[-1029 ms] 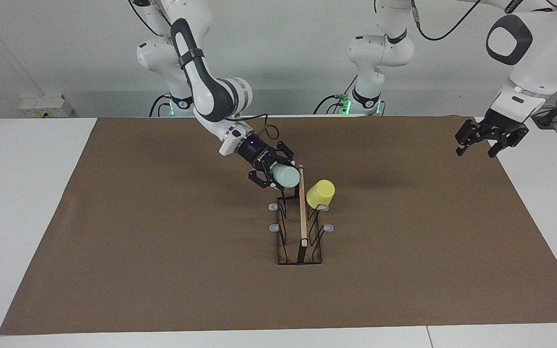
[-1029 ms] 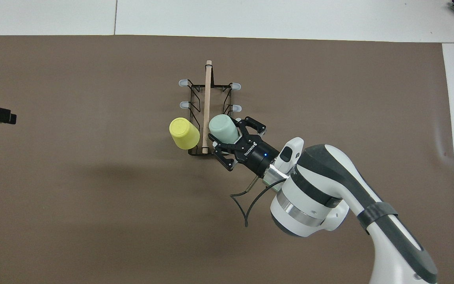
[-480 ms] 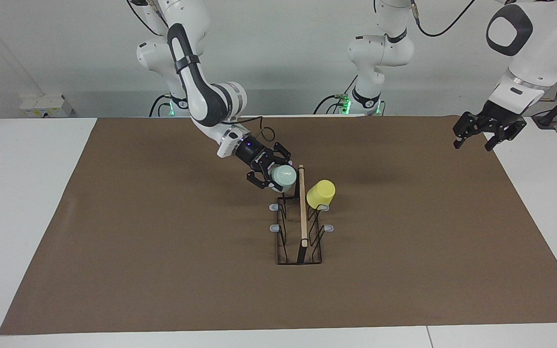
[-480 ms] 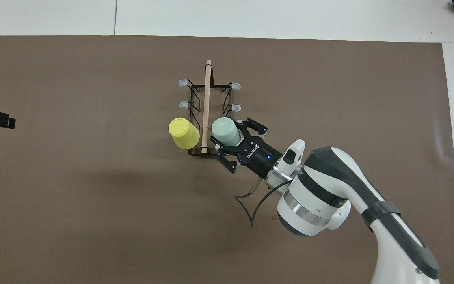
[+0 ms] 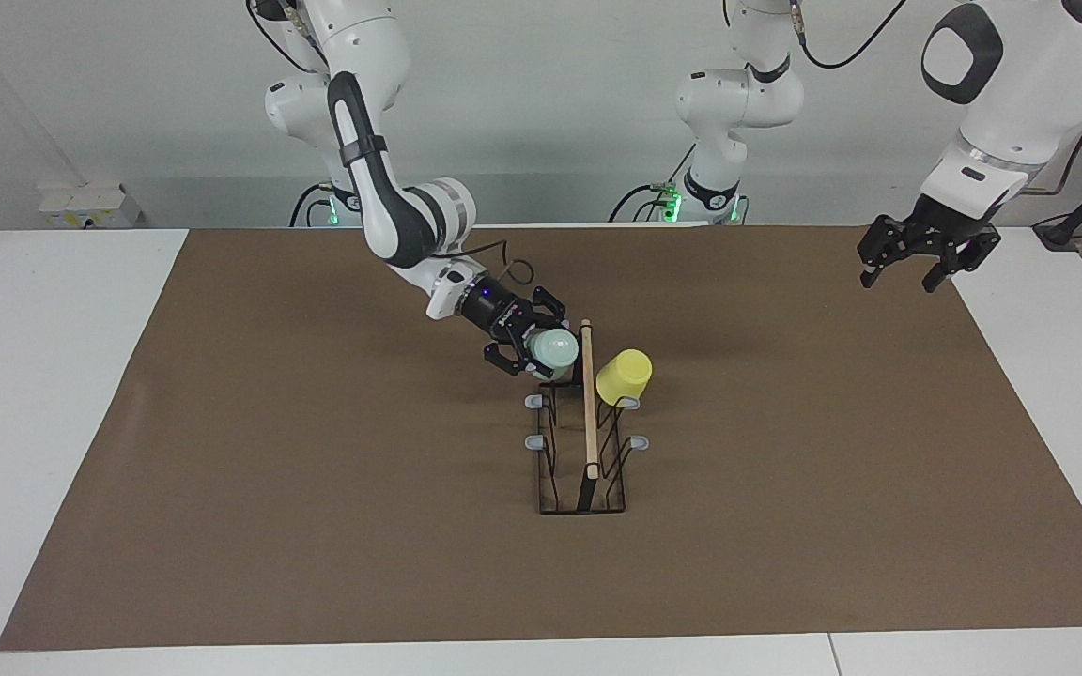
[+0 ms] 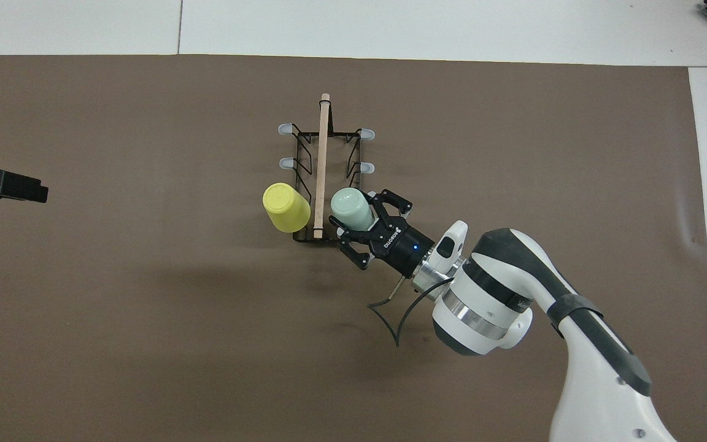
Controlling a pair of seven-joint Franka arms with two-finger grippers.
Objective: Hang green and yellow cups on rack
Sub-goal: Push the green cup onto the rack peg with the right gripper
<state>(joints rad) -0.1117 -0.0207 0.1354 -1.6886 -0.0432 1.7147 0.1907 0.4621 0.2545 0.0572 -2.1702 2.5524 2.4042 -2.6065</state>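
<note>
Seen from above, the right claw (image 6: pixel 353 224) is clamped on the green cup (image 6: pixel 350 207) at the rack's (image 6: pixel 323 141) four o'clock, with the yellow cup (image 6: pixel 285 206) hung at eight; next, I think, push green on snug and let go, while the left claw (image 5: pixel 912 268) waits, fingers apart.

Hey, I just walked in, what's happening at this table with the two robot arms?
The right pincer is shut on the green cup and holds it tilted at the rack, on the side toward the right arm's end of the table, at the end nearest the robots. Whether the cup sits on a prong yet cannot be told. The yellow cup already hangs on the other side of the wooden bar. The left pincer waits, open and empty, in the air over the edge of the brown mat.
</note>
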